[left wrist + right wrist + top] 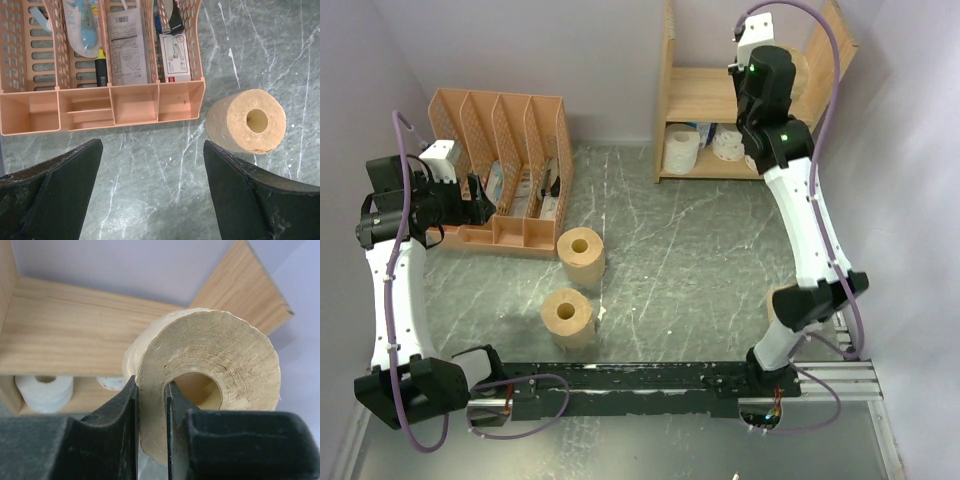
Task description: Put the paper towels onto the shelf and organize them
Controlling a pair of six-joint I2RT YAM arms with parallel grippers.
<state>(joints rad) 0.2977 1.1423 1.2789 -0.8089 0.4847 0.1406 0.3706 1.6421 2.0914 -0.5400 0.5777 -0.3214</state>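
My right tool [150, 390] is clamped on a tan roll [215, 355]. One finger sits inside the hollow core and the other presses the outside, so the paper wall is pinched between them. The roll lies on its side with its open end facing my wrist camera, held up at the upper tier of the shelf [65, 330] toward its right side panel. I cannot tell whether it touches the board. From above, the shelf [700, 95] stands at the far right of the bench [700, 260], and only a sliver of the held roll [800, 68] shows past my right arm.

Three white rolls [682, 148] [728, 143] stand side by side on the lower tier, the left one upright.

My left tool [151, 150] has its fingers wide apart and grips nothing. It hangs over the bare bench just near of the orange-pink organizer [135, 107], whose slots hold pens and small packets.

Two more tan rolls stand upright on the bench, cores facing up. The far roll [581, 252] is just beside the organizer's near right corner, to the right of my open left tool. The near roll [567, 315] stands close to it, toward my bases.
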